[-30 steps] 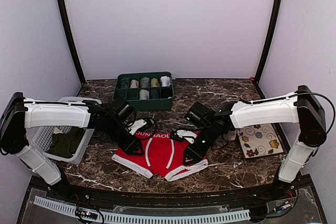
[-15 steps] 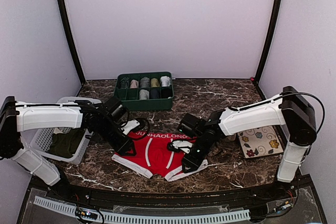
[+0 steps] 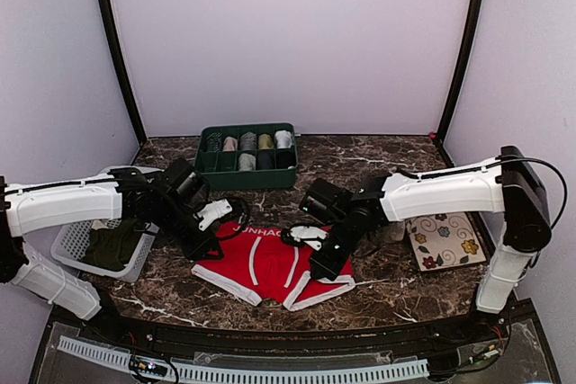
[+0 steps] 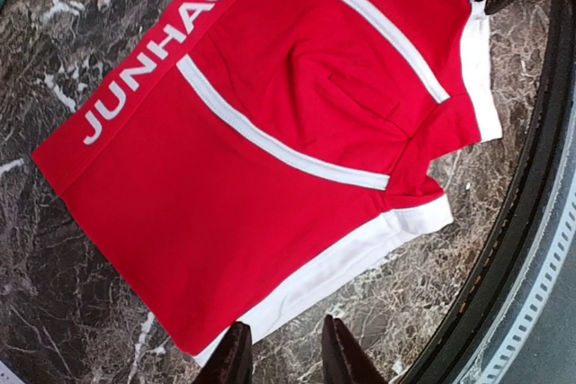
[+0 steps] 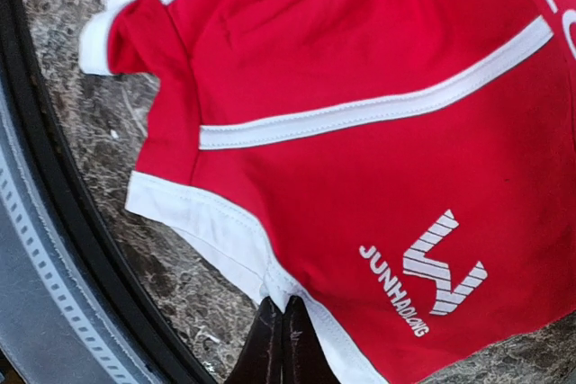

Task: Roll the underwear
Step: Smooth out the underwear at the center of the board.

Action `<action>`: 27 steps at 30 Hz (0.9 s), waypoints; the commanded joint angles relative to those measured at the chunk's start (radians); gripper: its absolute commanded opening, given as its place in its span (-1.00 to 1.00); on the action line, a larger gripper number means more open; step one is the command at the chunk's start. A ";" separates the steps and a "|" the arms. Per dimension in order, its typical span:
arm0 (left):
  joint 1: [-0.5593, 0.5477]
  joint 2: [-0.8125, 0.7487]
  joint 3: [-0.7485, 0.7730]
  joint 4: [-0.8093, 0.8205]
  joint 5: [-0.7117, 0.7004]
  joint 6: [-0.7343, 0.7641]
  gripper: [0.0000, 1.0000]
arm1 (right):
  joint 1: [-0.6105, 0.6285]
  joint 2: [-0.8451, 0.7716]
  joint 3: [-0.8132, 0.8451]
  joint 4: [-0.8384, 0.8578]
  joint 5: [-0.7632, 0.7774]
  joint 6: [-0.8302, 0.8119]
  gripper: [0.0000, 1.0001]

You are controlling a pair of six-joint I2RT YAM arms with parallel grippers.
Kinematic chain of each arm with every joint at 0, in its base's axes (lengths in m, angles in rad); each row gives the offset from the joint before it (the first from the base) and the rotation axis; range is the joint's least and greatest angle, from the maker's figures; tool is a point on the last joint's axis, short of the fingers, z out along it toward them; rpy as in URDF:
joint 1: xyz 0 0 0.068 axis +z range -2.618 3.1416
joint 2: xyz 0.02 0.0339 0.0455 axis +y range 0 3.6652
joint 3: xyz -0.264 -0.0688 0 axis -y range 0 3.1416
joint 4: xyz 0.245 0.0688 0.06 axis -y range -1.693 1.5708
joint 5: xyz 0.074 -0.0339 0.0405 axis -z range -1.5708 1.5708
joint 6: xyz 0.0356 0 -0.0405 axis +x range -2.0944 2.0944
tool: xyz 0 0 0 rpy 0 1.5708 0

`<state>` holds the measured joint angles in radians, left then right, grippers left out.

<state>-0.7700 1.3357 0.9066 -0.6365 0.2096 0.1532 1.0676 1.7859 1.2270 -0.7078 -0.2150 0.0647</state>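
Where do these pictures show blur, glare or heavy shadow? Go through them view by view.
Top external: even, soft light, no glare, only faint shadows under the arms, the underwear slightly soft. Left wrist: the waistband lettering is crisp, the left gripper dark and soft at the bottom edge. Right wrist: the stitching and logo are sharp, the right gripper is nearly black.

On table: underwear ctr-front, tray behind it, basket to L, mat to R.
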 commanded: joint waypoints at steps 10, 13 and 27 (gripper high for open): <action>-0.005 -0.086 -0.094 0.005 0.099 0.344 -0.41 | 0.009 0.069 -0.061 0.035 -0.110 -0.036 -1.00; -0.017 -0.059 -0.107 0.025 0.094 0.356 -0.40 | 0.009 0.092 -0.049 0.018 -0.090 -0.042 -1.00; 0.078 0.113 0.029 0.142 0.103 0.119 -0.40 | -0.063 -0.022 0.009 -0.009 -0.179 0.006 -0.43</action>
<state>-0.7322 1.4208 0.8627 -0.5365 0.2649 0.3920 1.0569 1.8572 1.1912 -0.7147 -0.3222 0.0372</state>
